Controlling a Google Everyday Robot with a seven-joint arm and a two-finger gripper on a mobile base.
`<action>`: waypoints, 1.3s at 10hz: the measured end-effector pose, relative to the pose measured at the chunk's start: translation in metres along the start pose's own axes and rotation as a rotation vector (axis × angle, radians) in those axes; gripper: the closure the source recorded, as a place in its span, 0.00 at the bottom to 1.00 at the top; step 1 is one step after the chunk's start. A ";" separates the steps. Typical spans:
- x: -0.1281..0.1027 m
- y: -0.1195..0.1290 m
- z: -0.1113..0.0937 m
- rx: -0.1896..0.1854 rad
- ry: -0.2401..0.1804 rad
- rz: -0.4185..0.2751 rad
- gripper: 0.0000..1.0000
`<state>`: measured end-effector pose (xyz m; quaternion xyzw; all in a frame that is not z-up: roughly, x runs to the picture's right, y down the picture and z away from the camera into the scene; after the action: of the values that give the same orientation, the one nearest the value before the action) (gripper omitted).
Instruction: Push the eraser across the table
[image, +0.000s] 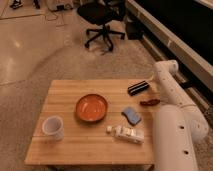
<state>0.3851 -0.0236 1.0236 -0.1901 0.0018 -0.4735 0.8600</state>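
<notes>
We see a speckled stone floor with a black office chair (102, 20) at the back and a dark bench or wall running along the right. In the middle stands the table (65, 147), its planked top pale and square.

Any marks on the things are too blurred for us to read; the white tube (126, 133) lying near the front edge has darker patches that may be a label.

The eraser (138, 87) lies in the far right corner of the table, close to the far edge. It is a black bar with a pale stripe along its length. Its long axis runs roughly side to side across the table, tilted so that the right end sits a little farther from us than the left.

The white arm (172, 135) rises at the table's right side and bends over towards that corner. The gripper (153, 81) is just beside the eraser's right end, largely hidden by the arm, and we cannot tell its state or whether it touches the bar.

Nearer us a small reddish-brown object (150, 102) lies at the right edge, a blue-grey sponge (131, 115) just left of it. An orange bowl (91, 107) sits near the centre and a white mug (52, 127) at the front left.
</notes>
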 end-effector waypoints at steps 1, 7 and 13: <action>-0.001 0.002 0.003 -0.008 0.003 -0.003 0.20; -0.022 0.010 -0.014 0.019 -0.038 -0.018 0.20; -0.083 -0.009 -0.025 0.070 -0.154 -0.067 0.20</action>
<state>0.3270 0.0317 0.9883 -0.1960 -0.0874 -0.4857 0.8474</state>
